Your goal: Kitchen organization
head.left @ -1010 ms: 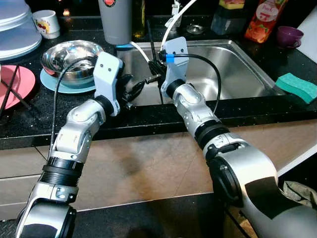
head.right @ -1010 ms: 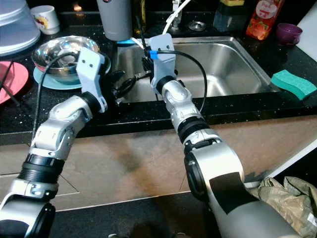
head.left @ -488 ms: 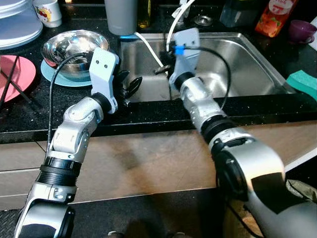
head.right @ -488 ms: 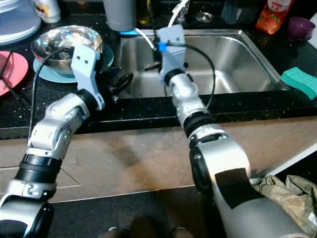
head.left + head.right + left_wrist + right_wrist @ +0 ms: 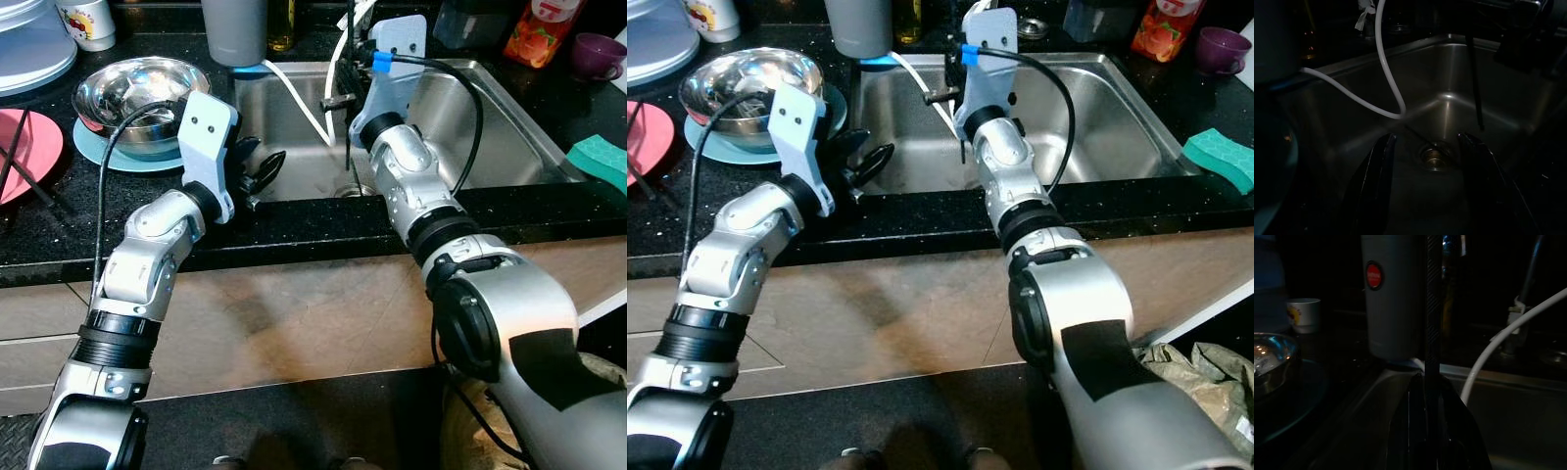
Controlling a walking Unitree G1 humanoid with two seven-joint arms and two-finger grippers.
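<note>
The right claw (image 5: 1426, 431) is clenched on an upright black chopstick (image 5: 1433, 328) above the sink (image 5: 490, 127). The left claw (image 5: 1427, 181) hangs released over the sink's left front edge

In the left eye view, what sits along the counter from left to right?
Pink plate → shiny steel bowl on a light blue plate → stainless steel sink → green sponge.

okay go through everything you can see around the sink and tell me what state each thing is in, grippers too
Left gripper: open, holding nothing, over the sink's left front edge.
Right gripper: shut on a thin black stick, over the sink.
Black stick: upright, clamped partway along its length.
Sink: dry-looking, drain open.
White hose: hanging loose into the sink.
Steel bowl: upright on a blue plate.
Green sponge: lying flat on the counter.
</note>
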